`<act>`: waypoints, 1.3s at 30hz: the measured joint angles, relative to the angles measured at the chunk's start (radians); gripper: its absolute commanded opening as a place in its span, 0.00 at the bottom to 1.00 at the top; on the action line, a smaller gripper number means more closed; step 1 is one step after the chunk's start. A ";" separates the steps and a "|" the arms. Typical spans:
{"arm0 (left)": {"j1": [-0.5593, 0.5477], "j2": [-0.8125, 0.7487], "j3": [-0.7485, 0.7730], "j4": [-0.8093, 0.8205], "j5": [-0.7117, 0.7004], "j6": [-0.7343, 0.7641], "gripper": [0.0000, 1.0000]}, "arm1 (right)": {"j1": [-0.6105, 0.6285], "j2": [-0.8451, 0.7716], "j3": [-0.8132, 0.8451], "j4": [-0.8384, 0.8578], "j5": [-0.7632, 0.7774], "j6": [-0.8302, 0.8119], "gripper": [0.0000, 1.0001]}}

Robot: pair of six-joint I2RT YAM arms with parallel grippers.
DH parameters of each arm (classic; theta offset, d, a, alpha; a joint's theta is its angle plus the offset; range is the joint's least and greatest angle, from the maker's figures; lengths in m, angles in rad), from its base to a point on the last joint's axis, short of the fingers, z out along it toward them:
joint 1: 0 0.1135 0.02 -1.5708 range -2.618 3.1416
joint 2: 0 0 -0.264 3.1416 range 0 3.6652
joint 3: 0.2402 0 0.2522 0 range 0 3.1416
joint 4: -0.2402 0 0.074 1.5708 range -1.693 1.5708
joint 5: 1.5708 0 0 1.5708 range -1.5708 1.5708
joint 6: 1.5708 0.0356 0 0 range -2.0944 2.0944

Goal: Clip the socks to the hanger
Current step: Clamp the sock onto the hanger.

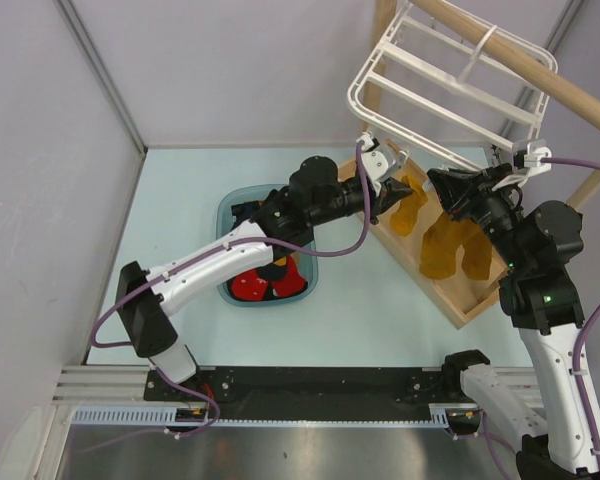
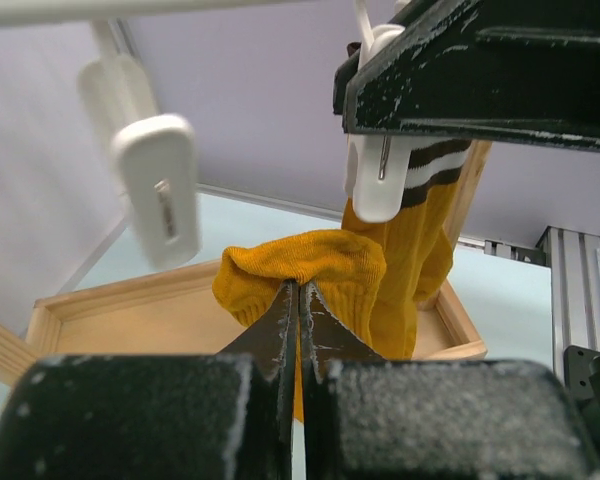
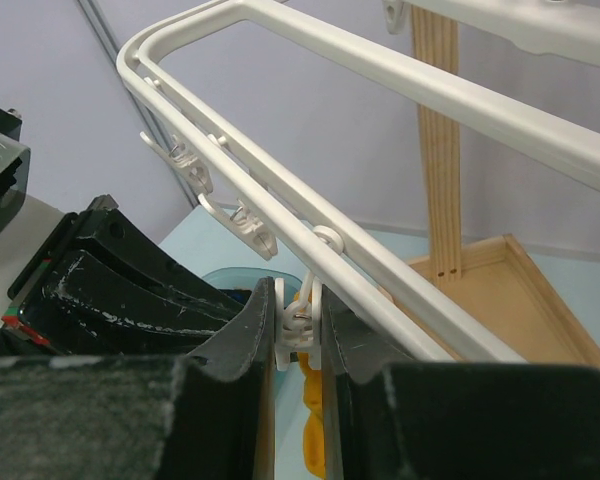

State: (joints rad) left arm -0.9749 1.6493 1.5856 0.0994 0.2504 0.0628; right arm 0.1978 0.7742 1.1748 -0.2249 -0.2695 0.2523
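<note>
My left gripper [image 2: 300, 287] is shut on the folded edge of a plain mustard sock [image 2: 310, 262] and holds it up beneath the white hanger [image 1: 450, 70]. In the top view it [image 1: 395, 195] is at the hanger's near left corner. My right gripper [image 3: 302, 300] is shut on a white hanger clip [image 3: 302, 328], with yellow fabric [image 3: 316, 430] just below it. In the top view it [image 1: 438, 190] sits under the frame's near edge. A striped-cuff sock [image 2: 420, 230] hangs from a clip [image 2: 378, 180]. More mustard socks [image 1: 458, 250] hang over the wooden tray.
A free clip [image 2: 160, 190] dangles to the left. The wooden rack's tray [image 1: 470, 300] lies under the hanger and its round rod [image 1: 550, 85] crosses the top right. A blue basin [image 1: 230, 215] with red socks [image 1: 270, 280] stands under my left arm.
</note>
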 measured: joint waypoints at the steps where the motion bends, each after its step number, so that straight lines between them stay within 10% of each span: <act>1: 0.000 0.001 0.003 0.000 0.000 0.000 0.00 | 0.000 0.000 0.000 0.000 -0.001 0.000 0.00; 39: -0.031 0.024 0.105 -0.058 -0.003 0.026 0.00 | -0.002 0.008 0.000 0.002 -0.021 -0.026 0.00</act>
State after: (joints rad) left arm -1.0061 1.6737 1.6909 0.0418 0.2478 0.0887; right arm 0.1959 0.7826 1.1748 -0.2226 -0.2901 0.2260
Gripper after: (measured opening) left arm 0.006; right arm 0.189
